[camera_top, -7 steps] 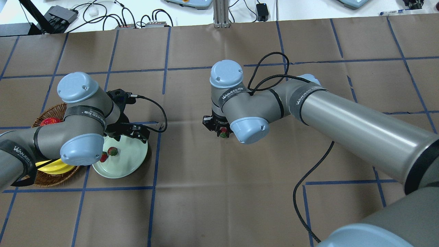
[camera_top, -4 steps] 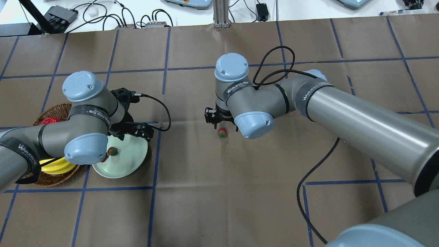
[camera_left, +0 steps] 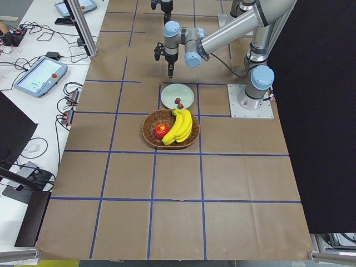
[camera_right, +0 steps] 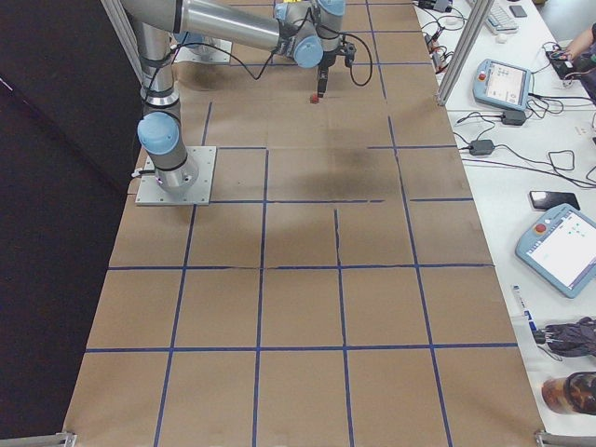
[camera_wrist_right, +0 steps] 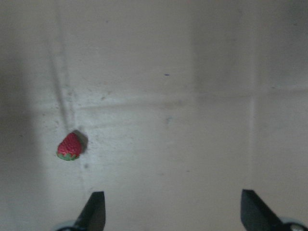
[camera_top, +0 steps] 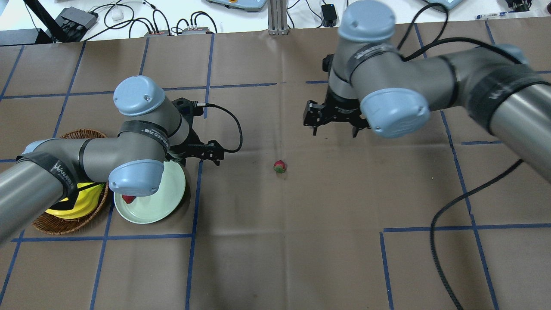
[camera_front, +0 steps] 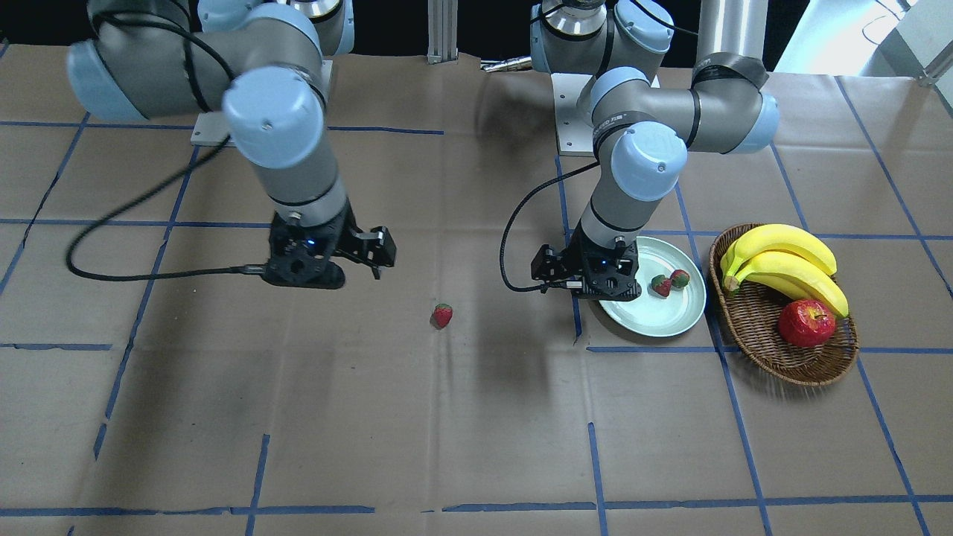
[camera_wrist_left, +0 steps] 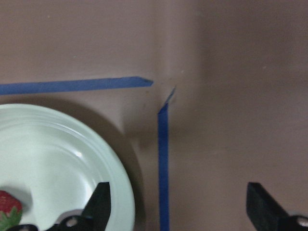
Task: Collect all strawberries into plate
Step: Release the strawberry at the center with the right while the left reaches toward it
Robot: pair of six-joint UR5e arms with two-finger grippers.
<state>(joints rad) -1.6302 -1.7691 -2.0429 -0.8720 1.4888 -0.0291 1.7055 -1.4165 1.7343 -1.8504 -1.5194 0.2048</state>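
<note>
One strawberry [camera_top: 280,166] lies on the brown paper mid-table; it also shows in the front view [camera_front: 442,315] and the right wrist view [camera_wrist_right: 70,147]. Two strawberries [camera_front: 661,285] [camera_front: 679,278] lie on the mint-green plate [camera_top: 150,206]; my left arm hides most of them in the overhead view. My left gripper [camera_top: 199,160] is open and empty over the plate's rim [camera_wrist_left: 115,173]; one finger is over the plate, the other over bare paper. My right gripper [camera_top: 334,131] is open and empty, raised beyond and to the right of the lone strawberry.
A brown wicker basket [camera_front: 782,361] with bananas [camera_front: 789,260] and a red apple [camera_front: 805,324] stands against the plate's outer side. Black cables trail from both wrists. Tablets and wires lie beyond the table's far edge.
My right gripper has moved off the lone strawberry, up and toward the far right; the strawberry has stayed put on the paper. My left gripper has shifted right, from over the plate to its rim.
</note>
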